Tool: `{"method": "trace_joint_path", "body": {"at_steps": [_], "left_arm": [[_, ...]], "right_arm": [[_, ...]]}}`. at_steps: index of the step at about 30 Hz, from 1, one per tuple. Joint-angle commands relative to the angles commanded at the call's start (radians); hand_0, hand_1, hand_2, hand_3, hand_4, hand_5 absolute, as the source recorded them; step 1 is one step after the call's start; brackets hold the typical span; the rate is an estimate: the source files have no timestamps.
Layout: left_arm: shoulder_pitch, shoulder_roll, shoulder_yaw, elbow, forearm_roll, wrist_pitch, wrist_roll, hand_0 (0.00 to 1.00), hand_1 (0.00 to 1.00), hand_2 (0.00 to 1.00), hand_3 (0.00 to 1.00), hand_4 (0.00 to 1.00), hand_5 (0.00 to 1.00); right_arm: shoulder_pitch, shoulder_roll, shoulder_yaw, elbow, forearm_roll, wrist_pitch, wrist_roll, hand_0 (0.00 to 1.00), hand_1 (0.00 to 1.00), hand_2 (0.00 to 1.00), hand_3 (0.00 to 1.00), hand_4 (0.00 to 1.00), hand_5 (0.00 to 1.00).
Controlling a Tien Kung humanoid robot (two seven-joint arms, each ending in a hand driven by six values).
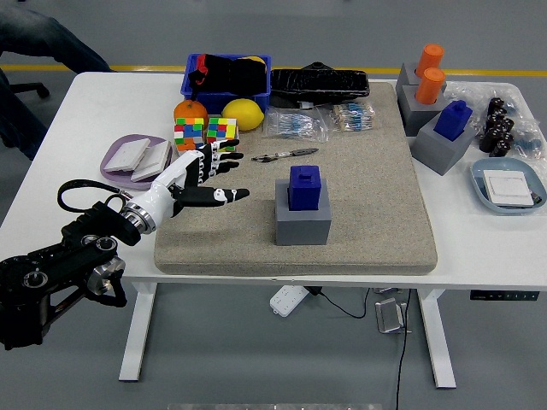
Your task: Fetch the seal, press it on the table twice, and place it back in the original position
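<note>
A blue seal (305,187) stands upright in a grey block holder (302,221) in the middle of the tan mat (376,188). My left hand (211,175) hovers over the mat's left part, fingers spread and empty, a hand's width left of the seal. Its fingertips (241,194) point toward the seal without touching it. The right arm is not in view.
Two colour cubes (205,131), a lemon (243,114), an orange (190,110) and a blue bin (228,76) lie behind the hand. A pink dish (128,160) sits left of the mat. Other seal holders (443,141) and a blue tray (506,186) stand at right. A person's dark trouser legs show at top left.
</note>
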Motion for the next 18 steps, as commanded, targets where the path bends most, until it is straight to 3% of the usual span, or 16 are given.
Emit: {"method": "trace_joint_path", "body": {"at_steps": [18], "left_arm": [[0.016,-0.028,0.015,0.019,-0.015,0.014,-0.018,0.878,0.823,0.817,0.898,0.943,0.005]], "right_arm": [[-0.005,0.004,0.004,0.002,0.004,-0.001,0.002,0.931,0.780,0.786,0.794,0.834,0.474]]}}
